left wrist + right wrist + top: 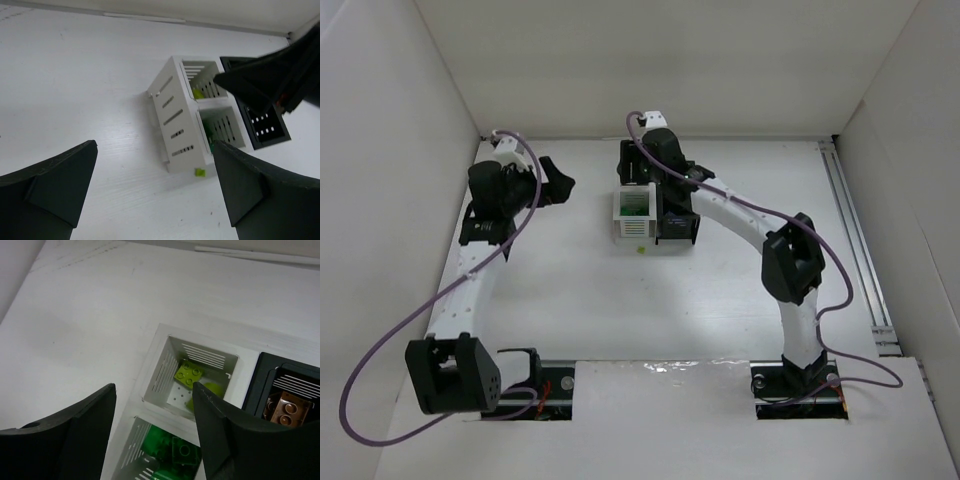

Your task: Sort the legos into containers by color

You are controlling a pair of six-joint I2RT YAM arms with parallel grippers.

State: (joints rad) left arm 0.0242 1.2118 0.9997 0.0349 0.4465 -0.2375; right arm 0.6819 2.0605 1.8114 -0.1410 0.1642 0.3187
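Two white slatted bins (159, 371) hold legos (188, 374), one lime, one green

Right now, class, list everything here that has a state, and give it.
left gripper, open, empty
right gripper, open, empty
far white bin, holds lime legos
near white bin, holds green legos
far black bin, holds brown lego
loose lime lego, on table, unsorted

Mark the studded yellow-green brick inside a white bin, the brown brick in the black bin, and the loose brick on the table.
yellow-green brick (189, 374): right wrist view, on its studded top.
brown brick (282, 410): right wrist view, on its studded top.
loose brick (200, 172): left wrist view, on its top face.
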